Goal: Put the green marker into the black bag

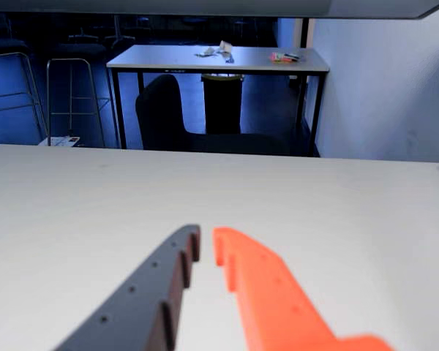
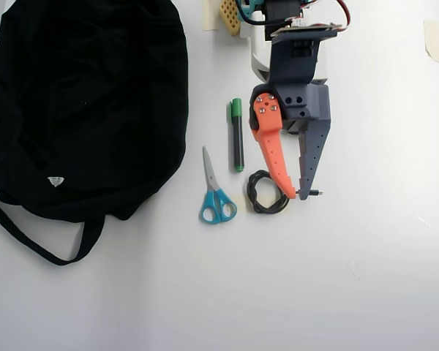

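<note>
I logged the green marker (image 2: 236, 135) flat on the tabletop (image 2: 366, 278), between the black bag (image 2: 88, 102) and my tool (image 2: 297, 194), scissors (image 2: 215, 191) just beside it. Tool fingers stood narrowly parted, gripping nothing, tips near a coiled black cable (image 2: 265, 194).

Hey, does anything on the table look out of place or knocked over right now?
Nothing stands out. The green marker, scissors and coiled cable lie flat beside the black bag, undisturbed.
</note>
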Tool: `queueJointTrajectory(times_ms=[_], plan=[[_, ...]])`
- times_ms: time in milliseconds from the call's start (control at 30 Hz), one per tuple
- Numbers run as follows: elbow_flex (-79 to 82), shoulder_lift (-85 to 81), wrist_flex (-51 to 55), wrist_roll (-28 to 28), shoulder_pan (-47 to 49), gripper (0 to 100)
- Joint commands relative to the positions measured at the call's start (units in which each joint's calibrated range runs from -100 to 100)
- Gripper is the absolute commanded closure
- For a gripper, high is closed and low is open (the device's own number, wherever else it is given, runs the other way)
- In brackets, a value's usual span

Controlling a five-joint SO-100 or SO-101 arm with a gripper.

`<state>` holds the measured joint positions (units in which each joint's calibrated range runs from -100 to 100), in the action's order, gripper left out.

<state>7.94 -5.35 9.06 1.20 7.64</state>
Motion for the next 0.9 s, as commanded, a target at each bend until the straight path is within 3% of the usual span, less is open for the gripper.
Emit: queueJointTrajectory(times_ms=[0, 467, 867], plan=[[-1.29, -0.29, -1.05, -0.36, -1.28, 98], [2.48, -1.62, 3.52, 0.01, 0.06, 98], [-6.68, -1.62, 50.72, 0.11, -1.81, 98]])
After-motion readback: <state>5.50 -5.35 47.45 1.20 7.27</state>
